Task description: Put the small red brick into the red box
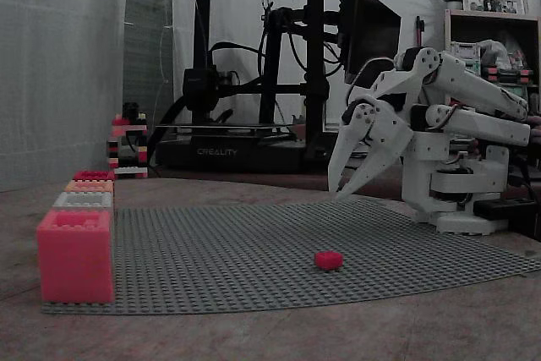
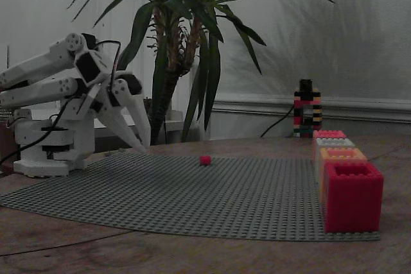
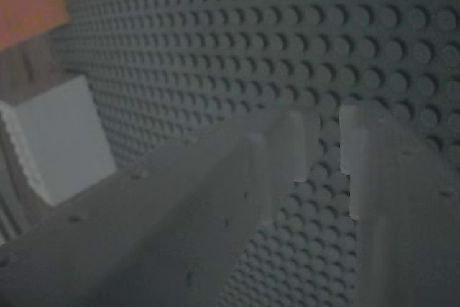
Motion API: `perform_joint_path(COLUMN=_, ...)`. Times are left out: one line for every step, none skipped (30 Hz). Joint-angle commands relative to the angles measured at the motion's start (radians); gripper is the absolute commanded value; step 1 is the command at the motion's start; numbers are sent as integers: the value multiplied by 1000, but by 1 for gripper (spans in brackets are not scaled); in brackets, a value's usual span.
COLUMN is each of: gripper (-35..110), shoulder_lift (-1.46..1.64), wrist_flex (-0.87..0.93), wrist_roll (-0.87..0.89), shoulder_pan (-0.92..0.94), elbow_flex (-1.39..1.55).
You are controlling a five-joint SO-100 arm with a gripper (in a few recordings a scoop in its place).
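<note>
The small red brick [image 1: 329, 259] [image 2: 205, 160] lies alone on the grey studded baseplate [image 1: 254, 251] [image 2: 225, 190] [image 3: 215, 48]. The red box [image 1: 74, 255] [image 2: 352, 196], big and pinkish-red with an open top, stands at the plate's corner, at the near end of a row of boxes. My white gripper [image 1: 338, 192] [image 2: 142, 148] [image 3: 327, 141] hangs tips-down above the inner part of the plate, well short of the brick. Its jaws stand slightly apart with nothing between them; the wrist view has bare studs in the gap.
Behind the red box come an orange box [image 2: 340, 154], a grey box [image 1: 83, 200] and another red one [image 1: 93, 176]. A striped brick tower [image 1: 128, 143] [image 2: 306, 108] stands beyond. A black 3D printer [image 1: 254, 65] and a potted plant [image 2: 186, 30] border the table.
</note>
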Motion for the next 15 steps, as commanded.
perform_joint_path(gripper=0, shoulder_lift=11, wrist_flex=-9, wrist_roll=117, shoulder_pan=21, elbow_flex=6)
perform_joint_path(gripper=0, shoulder_lift=11, wrist_flex=-9, wrist_roll=117, shoulder_pan=21, elbow_flex=6)
perform_joint_path(gripper=0, shoulder_lift=11, wrist_flex=-9, wrist_roll=115, shoulder_pan=21, elbow_flex=6)
perform_joint_path(gripper=0, shoulder_lift=11, wrist_flex=-9, wrist_roll=115, shoulder_pan=21, elbow_flex=6)
perform_joint_path(gripper=0, shoulder_lift=11, wrist_flex=-9, wrist_roll=114, shoulder_pan=21, elbow_flex=6)
perform_joint_path(gripper=0, shoulder_lift=11, wrist_flex=-9, wrist_roll=114, shoulder_pan=21, elbow_flex=6)
perform_joint_path(gripper=0, shoulder_lift=11, wrist_flex=-9, wrist_roll=112, shoulder_pan=21, elbow_flex=6)
perform_joint_path(gripper=0, shoulder_lift=11, wrist_flex=-9, wrist_roll=112, shoulder_pan=21, elbow_flex=6)
perform_joint_path(gripper=0, shoulder_lift=11, wrist_flex=-9, wrist_roll=112, shoulder_pan=21, elbow_flex=6)
perform_joint_path(gripper=0, shoulder_lift=11, wrist_flex=-9, wrist_roll=112, shoulder_pan=21, elbow_flex=6)
perform_joint_path(gripper=0, shoulder_lift=11, wrist_flex=-9, wrist_roll=114, shoulder_pan=21, elbow_flex=6)
perform_joint_path(gripper=0, shoulder_lift=11, wrist_flex=-9, wrist_roll=114, shoulder_pan=21, elbow_flex=6)
perform_joint_path(gripper=0, shoulder_lift=8, wrist_flex=-11, wrist_roll=115, shoulder_pan=21, elbow_flex=6)
perform_joint_path(gripper=0, shoulder_lift=-14, wrist_flex=-34, wrist_roll=123, shoulder_pan=21, elbow_flex=3)
perform_joint_path(gripper=0, shoulder_lift=-58, wrist_flex=-81, wrist_roll=127, shoulder_pan=21, elbow_flex=-6)
